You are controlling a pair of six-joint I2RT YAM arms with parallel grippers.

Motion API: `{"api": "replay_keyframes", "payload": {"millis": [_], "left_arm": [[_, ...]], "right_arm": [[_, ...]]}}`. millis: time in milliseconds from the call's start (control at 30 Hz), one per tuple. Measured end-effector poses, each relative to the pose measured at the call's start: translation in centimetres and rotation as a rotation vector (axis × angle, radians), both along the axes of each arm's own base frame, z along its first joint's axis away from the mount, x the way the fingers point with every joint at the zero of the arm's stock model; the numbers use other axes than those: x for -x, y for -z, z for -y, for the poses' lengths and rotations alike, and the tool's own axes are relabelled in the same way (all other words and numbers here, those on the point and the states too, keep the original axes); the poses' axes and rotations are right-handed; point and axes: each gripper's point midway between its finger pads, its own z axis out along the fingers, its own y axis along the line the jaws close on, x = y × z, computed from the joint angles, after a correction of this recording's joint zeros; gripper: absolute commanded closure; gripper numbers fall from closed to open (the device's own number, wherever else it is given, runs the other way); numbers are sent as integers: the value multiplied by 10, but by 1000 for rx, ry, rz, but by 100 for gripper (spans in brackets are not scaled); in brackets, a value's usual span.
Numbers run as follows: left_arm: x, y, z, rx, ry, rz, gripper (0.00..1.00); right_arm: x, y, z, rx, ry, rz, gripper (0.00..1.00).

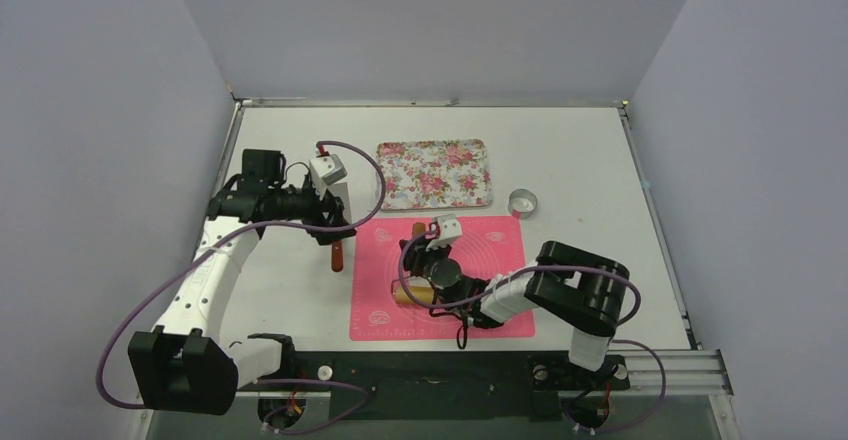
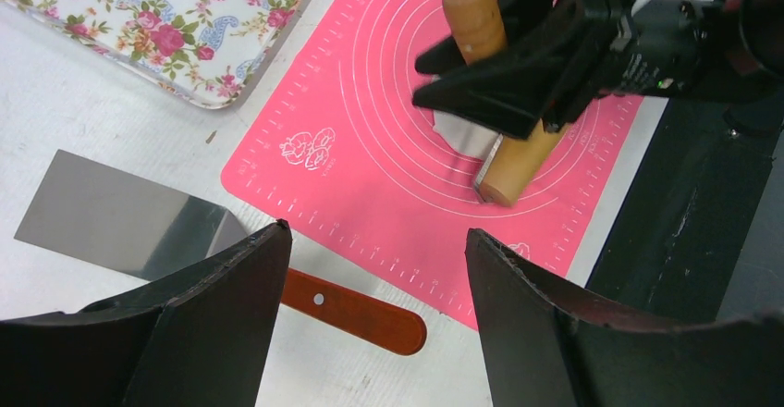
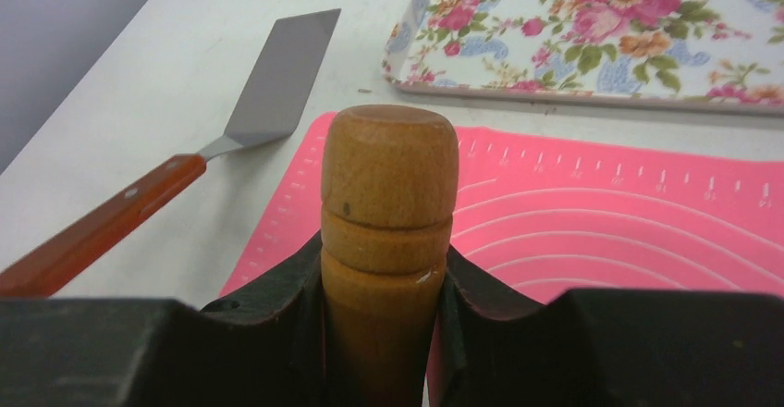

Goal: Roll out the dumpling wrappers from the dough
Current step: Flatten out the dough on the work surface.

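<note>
My right gripper [image 3: 386, 250] is shut on a wooden rolling pin [image 3: 388, 185] that lies over the pink mat [image 1: 495, 260]. In the left wrist view a pale patch of dough [image 2: 453, 131] shows on the mat under the rolling pin [image 2: 495, 162], mostly covered by the pin and the right gripper [image 1: 415, 262]. The dumpling wrappers are out of view. My left gripper [image 2: 376, 231] hangs open just left of the mat, above the spatula's red handle [image 2: 356, 310], with nothing between its fingers; in the top view this left gripper [image 1: 335, 222] is over the spatula.
The spatula's metal blade [image 2: 120, 222] lies on the white table left of the mat. A floral tray [image 1: 435, 173] stands behind the mat. A metal ring cutter [image 1: 522, 201] sits at the mat's far right corner.
</note>
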Motion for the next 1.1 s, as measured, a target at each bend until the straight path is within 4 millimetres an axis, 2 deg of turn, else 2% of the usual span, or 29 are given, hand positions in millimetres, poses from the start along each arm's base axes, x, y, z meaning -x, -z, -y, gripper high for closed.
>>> {"api": "replay_keyframes", "payload": {"millis": [67, 133, 267, 367, 467, 567, 800, 1100], "left_arm": [[0, -2, 0, -1, 2, 3, 32], [0, -2, 0, -2, 3, 5, 32], [2, -1, -1, -5, 2, -3, 32], [1, 0, -2, -13, -4, -3, 32], [2, 1, -3, -17, -12, -6, 32], [3, 4, -4, -18, -30, -18, 32], [6, 7, -4, -2, -70, -51, 32], [10, 17, -9, 2, -106, -85, 32]], "right_arm": [[13, 8, -5, -1, -30, -27, 100], [10, 8, -7, -7, -32, -33, 100], [-10, 6, -15, 1, -57, -65, 100], [-29, 1, -9, 22, -33, -52, 100], [-47, 1, 7, 33, 14, -46, 100], [-39, 2, 9, 19, 24, -46, 100], [9, 17, 0, 0, -22, -78, 100], [-8, 18, -3, 7, -40, -122, 100]]}}
